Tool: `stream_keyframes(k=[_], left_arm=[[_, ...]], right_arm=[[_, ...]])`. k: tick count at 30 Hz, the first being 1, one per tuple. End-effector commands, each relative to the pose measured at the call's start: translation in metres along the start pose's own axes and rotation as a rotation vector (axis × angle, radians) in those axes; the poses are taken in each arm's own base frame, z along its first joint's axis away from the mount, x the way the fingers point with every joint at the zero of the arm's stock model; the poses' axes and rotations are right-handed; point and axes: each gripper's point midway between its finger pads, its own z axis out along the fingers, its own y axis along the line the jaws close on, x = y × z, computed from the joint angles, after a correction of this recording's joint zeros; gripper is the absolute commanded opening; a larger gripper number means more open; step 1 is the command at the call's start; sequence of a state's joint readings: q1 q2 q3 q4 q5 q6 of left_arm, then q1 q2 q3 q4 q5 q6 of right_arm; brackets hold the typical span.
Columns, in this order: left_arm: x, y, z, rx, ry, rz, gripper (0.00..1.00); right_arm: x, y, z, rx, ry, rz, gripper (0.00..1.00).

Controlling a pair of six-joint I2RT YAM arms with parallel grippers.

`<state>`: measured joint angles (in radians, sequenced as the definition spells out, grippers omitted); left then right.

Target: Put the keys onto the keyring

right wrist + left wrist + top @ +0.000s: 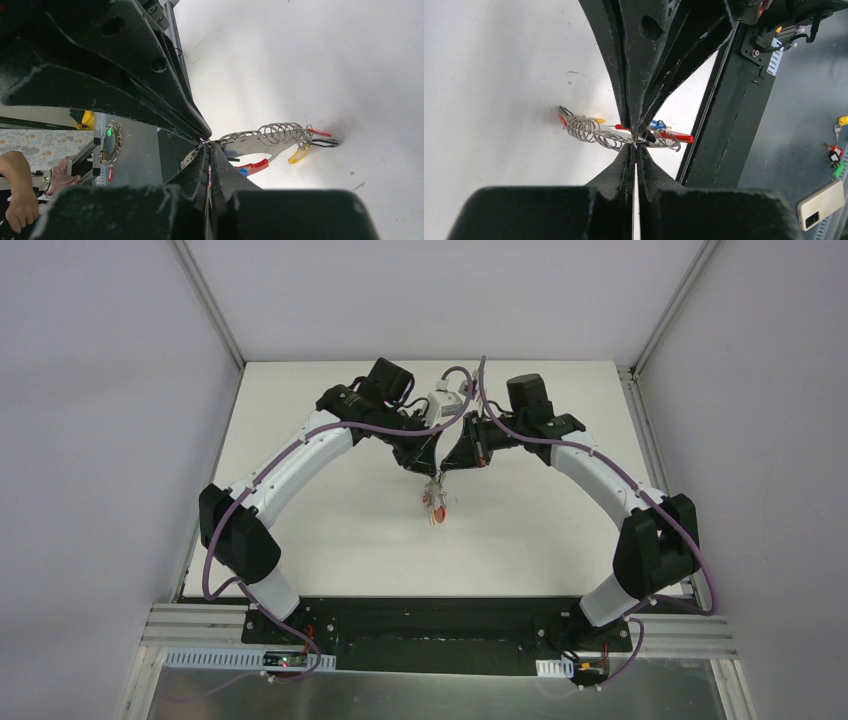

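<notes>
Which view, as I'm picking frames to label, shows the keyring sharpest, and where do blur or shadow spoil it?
Right wrist: sharpest, the keyring crisp on the bright table, soft shadow beside it. Left wrist: also in focus, partly hidden by dark foreground. Top external: even light, no glare, but it is a tiny soft blob.

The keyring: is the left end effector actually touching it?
Touching. In the left wrist view the left end effector is pinched shut on the keyring, with no gap.

White tabletop (330, 540) boxed in by plain pale walls (100, 390) on aluminium frame rails (208, 302), grey metal sheet (430, 695) along near edge.
</notes>
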<state>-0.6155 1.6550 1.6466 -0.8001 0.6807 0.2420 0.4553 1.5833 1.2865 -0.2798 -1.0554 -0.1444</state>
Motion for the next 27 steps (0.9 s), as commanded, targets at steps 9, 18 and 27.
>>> stream_keyframes(k=[9,18,27], left_arm=[[-0.019,-0.017,-0.007,0.052,-0.046,-0.015,0.0],[-0.022,-0.012,-0.004,0.035,-0.038,-0.061,0.0],[-0.029,-0.001,-0.008,0.013,-0.074,-0.131,0.0]], right_arm=[[-0.015,-0.008,-0.003,0.127,-0.028,-0.082,0.0],[-0.017,-0.012,-0.003,0.173,-0.036,-0.079,0.0],[-0.018,-0.008,-0.007,0.154,-0.05,-0.076,0.0]])
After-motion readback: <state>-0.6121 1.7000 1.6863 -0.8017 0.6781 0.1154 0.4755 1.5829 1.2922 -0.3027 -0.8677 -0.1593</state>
